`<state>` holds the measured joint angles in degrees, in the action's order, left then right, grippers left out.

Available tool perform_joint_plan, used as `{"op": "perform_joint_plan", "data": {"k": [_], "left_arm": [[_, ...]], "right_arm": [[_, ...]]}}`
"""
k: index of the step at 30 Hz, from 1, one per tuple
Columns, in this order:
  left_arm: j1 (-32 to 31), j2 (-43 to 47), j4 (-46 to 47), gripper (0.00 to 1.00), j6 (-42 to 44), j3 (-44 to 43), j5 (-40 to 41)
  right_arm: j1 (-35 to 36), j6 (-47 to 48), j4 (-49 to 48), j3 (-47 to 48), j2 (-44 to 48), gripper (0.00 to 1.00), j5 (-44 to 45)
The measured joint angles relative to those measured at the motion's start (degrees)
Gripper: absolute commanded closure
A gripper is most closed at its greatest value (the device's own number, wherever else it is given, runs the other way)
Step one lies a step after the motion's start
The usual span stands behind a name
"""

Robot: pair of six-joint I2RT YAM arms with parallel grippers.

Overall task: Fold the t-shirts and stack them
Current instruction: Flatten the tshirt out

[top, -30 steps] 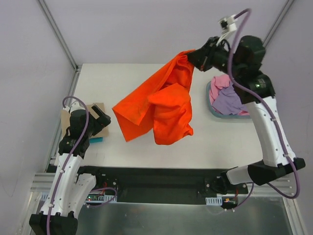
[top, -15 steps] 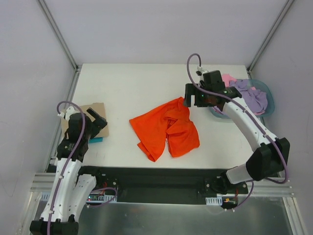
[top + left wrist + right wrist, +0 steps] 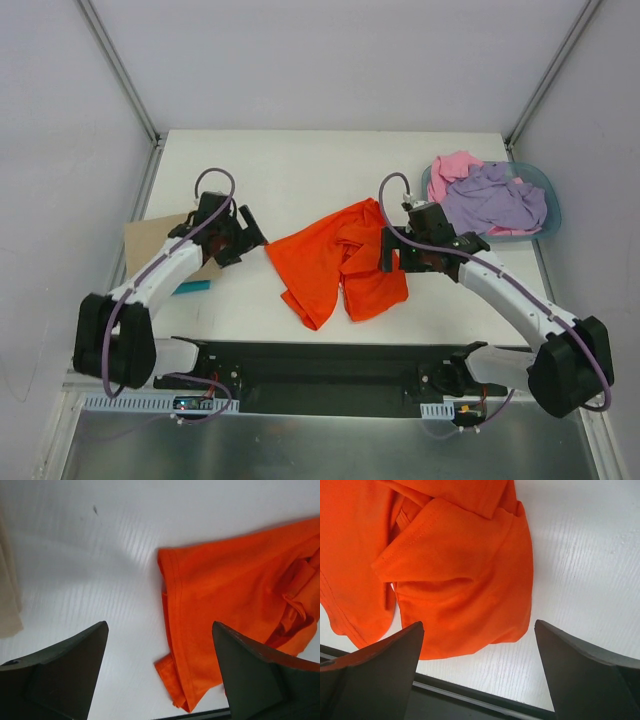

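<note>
Lying crumpled on the near half of a flat white table (image 3: 300, 165), a large bright orange cloth t-shirt (image 3: 335, 265) is resting in loose folds, with one sleeve doubled over its body and a hemmed edge pointing toward the left. Nothing is holding it. The right arm's black two-finger gripper (image 3: 387, 250) is poised at the shirt's right edge with its jaws spread wide and released. Its wrist camera is looking down between the two dark fingers onto folded orange cloth and bare tabletop. The left arm's black gripper (image 3: 243, 238) is reaching in from the other side, just beside the shirt's left corner, jaws likewise parted and grasping nothing. Its wrist view is showing the stitched orange hem between the fingers. Well apart, at the table's far right, a lilac-purple cloth shirt (image 3: 490, 197) and a pink cloth shirt (image 3: 455, 168) are lying bunched together in a round blue-grey plastic basin (image 3: 549, 195), the pink one spilling over the left rim. Near the table's left edge a flat piece of brown cardboard (image 3: 145, 240) is lying under the left arm, with a small teal object (image 3: 192, 287) just beside its near edge.
</note>
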<state>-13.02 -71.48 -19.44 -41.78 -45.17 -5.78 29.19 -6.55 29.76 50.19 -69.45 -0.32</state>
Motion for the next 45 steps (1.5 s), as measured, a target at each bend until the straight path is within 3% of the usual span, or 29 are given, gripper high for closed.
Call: {"op": "perform_joint_plan", "data": {"k": [6, 8, 10, 11, 13, 14, 18, 23, 30, 36, 39, 41, 44, 45], "left_arm": [[-0.13, -13.70, 4.79, 0.22, -1.22, -3.26, -0.76], [-0.59, -16.44, 5.77, 0.29, -1.57, -3.26, -1.70], [-1.46, -18.73, 7.08, 0.46, -2.21, -3.30, -2.93], [-1.79, -19.43, 7.72, 0.65, -2.34, -3.74, -4.00], [-2.64, -20.85, 9.25, 0.83, -2.80, -4.33, -4.85], [-3.15, -22.01, 10.29, 1.00, -2.58, -4.50, -5.81], [-3.89, -23.96, 11.93, 1.00, -2.60, -4.50, -7.30], [-3.93, -22.67, 12.50, 1.00, -2.25, -4.11, -6.71], [-3.91, -10.03, 13.05, 1.00, -1.68, 0.87, -2.82], [-3.91, -8.31, 13.22, 1.00, -1.68, 2.62, -2.71], [-3.91, -8.24, 13.14, 1.00, -1.68, 3.67, -2.69], [-3.91, -8.07, 13.03, 1.00, -1.68, 4.17, -2.64], [-3.91, -7.48, 13.00, 1.00, -1.66, 4.52, -2.56], [-3.91, -7.17, 12.98, 1.00, -1.66, 4.59, -2.51]], "right_arm": [[0.00, -1.84, -1.51, -2.51, 4.87, 0.03, 0.96], [0.00, -2.43, -2.43, -3.45, 4.87, 0.03, 0.68], [0.00, -2.89, -2.51, -4.74, 5.03, 0.03, 0.20], [0.02, -3.19, -2.47, -5.49, 5.18, 0.03, -0.02], [0.15, -3.56, -2.51, -6.97, 5.97, 0.03, -0.59], [0.37, -3.72, -2.47, -7.56, 6.47, 0.03, -0.94], [4.50, -3.43, -2.71, -8.39, 7.32, 0.03, -1.64], [17.42, -3.13, -2.82, -6.97, 5.35, 0.01, 0.68], [26.45, -8.17, -4.46, -3.45, -5.05, 0.15, 7.80], [29.83, -10.56, -5.90, -0.42, -14.88, 0.34, 9.18], [29.88, -11.50, -6.14, 0.00, -17.90, 0.54, 10.58], [29.88, -12.22, -5.62, 0.00, -19.15, 0.56, 12.11], [29.83, -13.16, -4.63, 0.00, -19.67, 0.76, 15.26], [29.73, -13.40, -4.37, 0.00, -19.67, 0.93, 16.17]]}}
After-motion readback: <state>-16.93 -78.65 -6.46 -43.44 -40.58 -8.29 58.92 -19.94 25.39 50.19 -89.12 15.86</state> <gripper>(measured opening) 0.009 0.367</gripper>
